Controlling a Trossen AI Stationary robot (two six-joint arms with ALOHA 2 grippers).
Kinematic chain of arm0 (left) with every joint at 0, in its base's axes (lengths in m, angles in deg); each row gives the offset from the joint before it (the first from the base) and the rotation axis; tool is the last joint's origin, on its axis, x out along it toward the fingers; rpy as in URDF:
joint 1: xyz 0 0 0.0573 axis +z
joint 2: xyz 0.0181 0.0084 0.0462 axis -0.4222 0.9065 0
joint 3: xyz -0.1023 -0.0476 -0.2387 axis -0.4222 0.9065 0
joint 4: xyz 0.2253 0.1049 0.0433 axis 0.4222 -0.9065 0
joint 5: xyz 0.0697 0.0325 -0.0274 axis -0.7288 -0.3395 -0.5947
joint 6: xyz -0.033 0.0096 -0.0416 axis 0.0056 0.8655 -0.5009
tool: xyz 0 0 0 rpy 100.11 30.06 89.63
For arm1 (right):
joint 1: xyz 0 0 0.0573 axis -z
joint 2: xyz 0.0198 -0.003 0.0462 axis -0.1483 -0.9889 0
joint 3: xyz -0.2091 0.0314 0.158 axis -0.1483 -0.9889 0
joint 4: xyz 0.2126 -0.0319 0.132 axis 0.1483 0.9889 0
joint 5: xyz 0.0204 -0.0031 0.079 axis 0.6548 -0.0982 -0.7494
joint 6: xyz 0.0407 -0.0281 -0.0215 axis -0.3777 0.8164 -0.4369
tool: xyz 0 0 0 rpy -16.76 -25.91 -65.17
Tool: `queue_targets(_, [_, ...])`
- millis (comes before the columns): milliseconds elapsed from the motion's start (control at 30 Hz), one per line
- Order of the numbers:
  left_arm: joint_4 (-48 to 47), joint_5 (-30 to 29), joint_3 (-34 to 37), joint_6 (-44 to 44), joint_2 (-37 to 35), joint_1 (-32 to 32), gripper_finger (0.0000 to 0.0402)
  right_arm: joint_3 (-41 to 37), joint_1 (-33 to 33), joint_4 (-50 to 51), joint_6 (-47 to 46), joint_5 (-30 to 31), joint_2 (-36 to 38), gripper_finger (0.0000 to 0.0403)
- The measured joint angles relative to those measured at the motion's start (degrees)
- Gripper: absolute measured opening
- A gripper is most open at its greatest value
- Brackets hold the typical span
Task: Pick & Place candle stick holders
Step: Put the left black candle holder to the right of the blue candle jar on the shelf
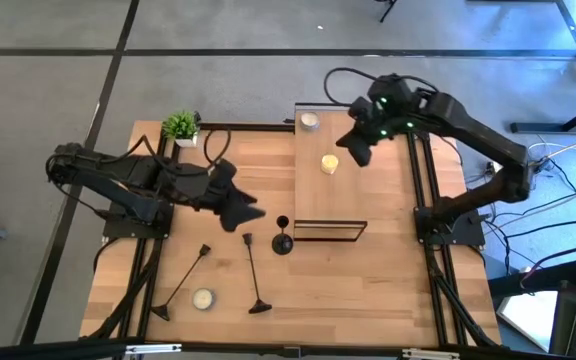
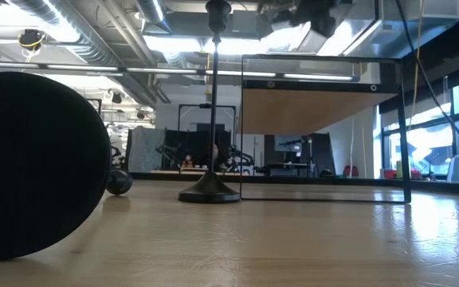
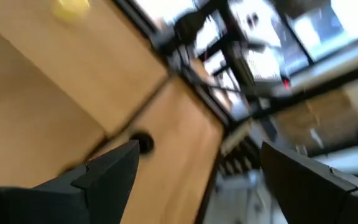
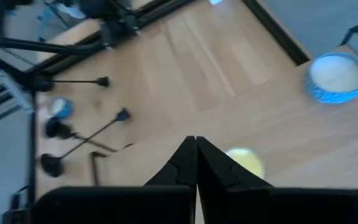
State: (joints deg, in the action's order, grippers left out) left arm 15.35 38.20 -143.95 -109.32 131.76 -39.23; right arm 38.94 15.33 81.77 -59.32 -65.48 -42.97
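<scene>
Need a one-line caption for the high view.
Two holders lie flat, one stands; open left gripper hovers nearby.

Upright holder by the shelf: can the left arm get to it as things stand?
Probably yes. The left gripper is open and hovers just left of the upright holder, with bare table between them. The shelf frame stands close on the holder's far side, so a approach from the left looks free.
</scene>
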Motion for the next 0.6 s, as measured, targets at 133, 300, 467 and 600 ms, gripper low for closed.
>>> queue_targets(133, [-4.22,7.81,0.00,-2.66,0.00,-3.00,0.0331,0.00,-3.64,2.03,-4.22,0.00,2.73,0.0003])
queue_targets(300, [-9.54,11.39,0.00,-7.40,0.72,-8.93,0.0331,0.00,-9.59,4.99,-10.08,1.92,5.42,0.0003])
queue_targets(467, [-11.51,10.82,0.00,-13.62,3.86,-13.93,0.0331,0.00,-16.03,7.95,-14.53,6.70,7.22,0.0003])
queue_targets(600, [-13.98,12.76,0.00,-20.89,8.45,-16.68,0.0331,0.00,-20.07,10.66,-16.12,8.02,7.89,0.0003])
